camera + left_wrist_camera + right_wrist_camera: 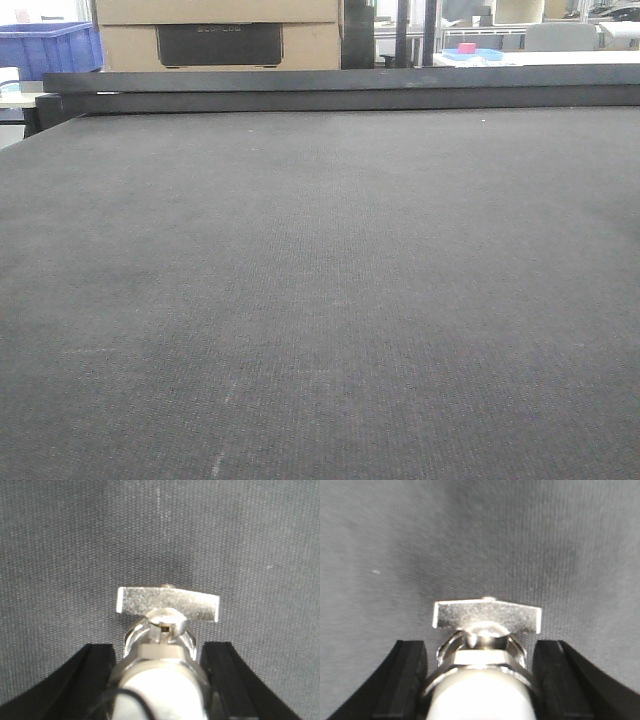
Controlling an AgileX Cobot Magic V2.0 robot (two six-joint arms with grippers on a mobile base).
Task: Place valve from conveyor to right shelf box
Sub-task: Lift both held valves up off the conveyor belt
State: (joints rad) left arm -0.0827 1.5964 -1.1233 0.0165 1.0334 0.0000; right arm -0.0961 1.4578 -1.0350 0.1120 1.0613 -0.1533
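Two valves on show, one in each wrist view! At the left gripper (160,647), a silver metal valve with a flat T-shaped handle (167,603) sits between the black curved fingers (97,672). The claw is drawn narrow, snug against both sides of the pale body, so it holds the piece. The handle lies crosswise at the far end, and the wide dark grey woven conveyor belt (75,540) fills the background; whether the valve touches that belt, I cannot tell. Same story at the right gripper (480,645): a second silver valve (486,615) with the same flat handle is clamped between black fingers (552,672) closed in on its hex collar, belt behind it. Front camera: the belt runs out to a dark rail (340,85) at its far edge, and beyond stand a blue plastic crate (50,45), stacked brown cardboard boxes (220,12) and a small pink object (467,47).
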